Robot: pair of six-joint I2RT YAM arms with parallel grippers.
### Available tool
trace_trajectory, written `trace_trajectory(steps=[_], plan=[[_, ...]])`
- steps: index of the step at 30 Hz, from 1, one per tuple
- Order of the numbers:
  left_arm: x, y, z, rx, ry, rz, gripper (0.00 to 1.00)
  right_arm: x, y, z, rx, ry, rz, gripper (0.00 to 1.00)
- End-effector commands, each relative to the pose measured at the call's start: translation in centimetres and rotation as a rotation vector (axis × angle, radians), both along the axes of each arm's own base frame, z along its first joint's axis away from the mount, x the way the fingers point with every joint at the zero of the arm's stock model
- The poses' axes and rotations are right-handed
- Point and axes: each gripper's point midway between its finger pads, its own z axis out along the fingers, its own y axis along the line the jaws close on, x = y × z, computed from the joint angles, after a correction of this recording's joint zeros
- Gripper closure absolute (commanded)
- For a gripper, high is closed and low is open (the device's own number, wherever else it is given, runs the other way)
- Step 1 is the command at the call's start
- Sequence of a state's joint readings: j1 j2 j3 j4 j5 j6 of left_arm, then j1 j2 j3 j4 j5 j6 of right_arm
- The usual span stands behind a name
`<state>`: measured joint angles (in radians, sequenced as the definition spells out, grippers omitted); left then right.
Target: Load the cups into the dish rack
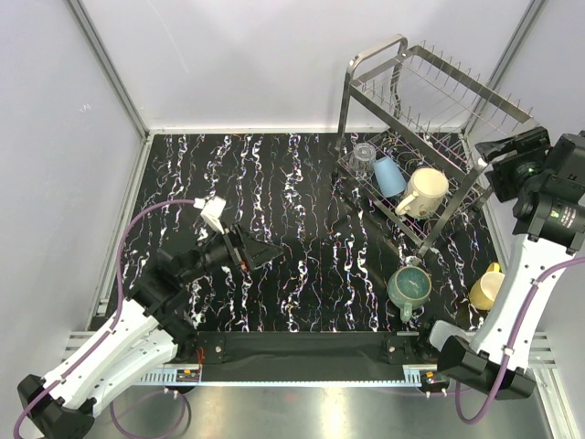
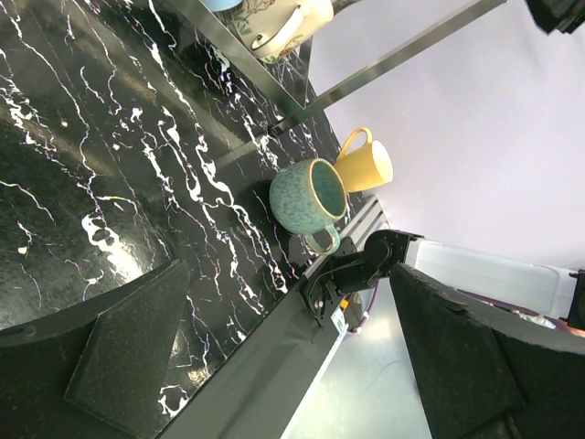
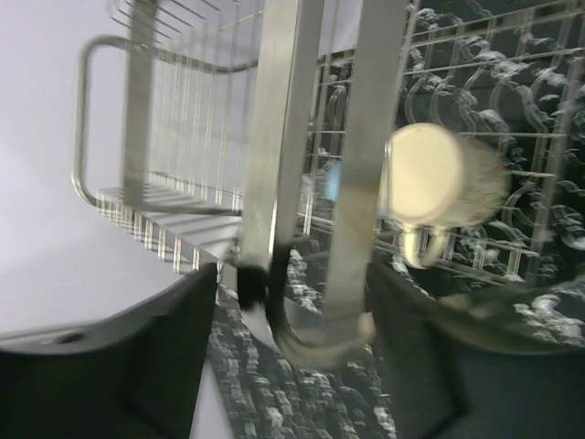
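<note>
The dish rack (image 1: 366, 69) stands at the back right. On its lower tier lie the cream mug (image 1: 422, 192), the light-blue cup (image 1: 388, 176) and the clear glass tumbler (image 1: 364, 157). The teal mug (image 1: 409, 286) and the yellow mug (image 1: 486, 289) stand on the table in front of the rack; both show in the left wrist view, teal (image 2: 309, 195) and yellow (image 2: 366, 165). My right gripper (image 1: 487, 151) is open and empty at the rack's right end; its view shows the rack frame (image 3: 279, 119) and the cream mug (image 3: 443, 178). My left gripper (image 1: 256, 251) is open and empty at mid-left.
The black marbled tabletop (image 1: 274, 201) is bounded by grey walls at the left and back. A black rail runs along the front edge between the arm bases. The right arm's base (image 1: 475, 366) stands just in front of the teal and yellow mugs.
</note>
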<state>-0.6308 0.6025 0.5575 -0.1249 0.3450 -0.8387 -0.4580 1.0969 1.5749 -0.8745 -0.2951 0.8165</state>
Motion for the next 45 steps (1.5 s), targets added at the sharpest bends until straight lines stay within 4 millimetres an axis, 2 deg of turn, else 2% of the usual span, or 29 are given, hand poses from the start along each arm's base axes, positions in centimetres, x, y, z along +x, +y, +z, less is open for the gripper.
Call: trace_trajectory(steps=[1, 4, 9, 10, 12, 13, 14, 15, 16, 17, 19, 22, 24, 28, 29, 30, 31, 32, 33, 34, 35, 36, 37, 38, 39, 40, 43, 44, 45], plan=[[-0.2, -0.5, 3.2, -0.036, -0.085, -0.047, 0.01, -3.1, -0.2, 1.4, -0.168, 0.044, -0.010, 0.22], [0.0, -0.6, 3.4, -0.037, -0.085, -0.040, 0.01, -4.8, -1.4, 1.2, -0.266, 0.101, -0.060, 0.12], [0.0, -0.8, 3.4, -0.046, -0.077, -0.046, 0.02, -7.2, -1.8, 1.5, -0.387, 0.147, -0.074, 0.11], [0.1, -0.8, 3.2, -0.045, -0.074, -0.043, 0.02, -7.6, -1.6, 2.7, -0.415, 0.122, -0.076, 0.11], [0.1, -1.0, 3.2, -0.046, -0.071, -0.045, 0.03, -8.1, -1.1, 3.4, -0.427, 0.120, -0.064, 0.12], [0.1, -1.1, 3.1, -0.046, -0.070, -0.048, 0.04, -8.5, -0.8, 5.0, -0.440, 0.081, -0.065, 0.13], [0.1, -1.2, 3.0, -0.046, -0.063, -0.051, 0.04, -8.7, -0.4, 5.5, -0.443, 0.067, -0.053, 0.13], [0.2, -1.3, 3.0, -0.048, -0.063, -0.052, 0.04, -8.5, 0.2, 5.7, -0.429, 0.064, -0.020, 0.15], [0.1, -1.5, 3.0, -0.050, -0.061, -0.056, 0.04, -8.8, 0.8, 7.2, -0.436, 0.020, -0.007, 0.15], [0.3, -1.6, 2.9, -0.052, -0.057, -0.056, 0.04, -8.4, 1.7, 7.7, -0.417, 0.002, 0.040, 0.16], [0.3, -1.9, 2.9, -0.054, -0.054, -0.062, 0.05, -8.8, 3.1, 9.5, -0.409, -0.055, 0.091, 0.18], [0.4, -2.3, 2.7, -0.054, -0.045, -0.061, 0.05, -8.2, 6.1, 11.5, -0.344, -0.138, 0.242, 0.22], [0.5, -2.6, 2.4, -0.046, -0.033, -0.062, 0.05, -7.9, 7.5, 12.4, -0.316, -0.191, 0.310, 0.23], [0.8, -2.8, 2.2, -0.040, -0.024, -0.046, 0.05, -6.3, 11.0, 12.3, -0.207, -0.230, 0.505, 0.27], [1.0, -2.7, 2.1, -0.037, -0.023, -0.036, 0.05, -5.5, 11.3, 11.9, -0.202, -0.217, 0.519, 0.27], [1.2, -2.6, 2.1, -0.036, -0.024, -0.027, 0.05, -5.5, 13.4, 11.9, -0.196, -0.224, 0.598, 0.27], [1.3, -2.6, 2.0, -0.034, -0.023, -0.020, 0.05, -5.3, 14.2, 11.6, -0.204, -0.214, 0.628, 0.28], [1.5, -2.5, 1.8, -0.027, -0.020, -0.007, 0.05, -3.8, 14.6, 10.6, -0.210, -0.173, 0.621, 0.28], [1.6, -2.4, 1.7, -0.024, -0.018, 0.004, 0.05, -4.5, 18.5, 10.0, -0.214, -0.164, 0.751, 0.28], [1.8, -2.3, 1.6, -0.018, -0.016, 0.011, 0.05, -4.2, 19.9, 9.2, -0.245, -0.140, 0.783, 0.28], [1.9, -2.2, 1.3, -0.011, -0.012, 0.023, 0.05, -2.7, 21.0, 7.8, -0.302, -0.092, 0.754, 0.27], [2.0, -2.1, 1.3, -0.007, -0.012, 0.030, 0.05, -3.4, 23.8, 6.8, -0.334, -0.076, 0.828, 0.26], [2.1, -2.0, 1.2, -0.005, -0.009, 0.043, 0.05, -3.0, 24.8, 5.7, -0.368, -0.052, 0.841, 0.25], [2.1, -1.8, 1.0, 0.000, -0.003, 0.047, 0.05, -1.4, 25.4, 4.8, -0.402, -0.037, 0.809, 0.25], [2.1, -1.7, 1.0, 0.002, -0.005, 0.055, 0.05, -0.8, 26.3, 2.5, -0.421, 0.011, 0.825, 0.25], [2.2, -1.4, 0.9, 0.007, -0.003, 0.068, 0.05, -0.4, 27.1, 1.6, -0.435, 0.017, 0.843, 0.25], [2.1, 0.0, 0.7, 0.028, -0.013, 0.126, 0.05, 2.2, 27.3, -2.6, -0.533, 0.087, 0.790, 0.27], [2.0, 0.4, 0.1, 0.042, -0.002, 0.140, 0.05, 3.8, 26.8, -3.7, -0.589, 0.106, 0.728, 0.27], [1.7, 1.0, 0.7, 0.026, -0.027, 0.155, 0.05, 4.3, 26.6, -6.1, -0.631, 0.156, 0.719, 0.28]])
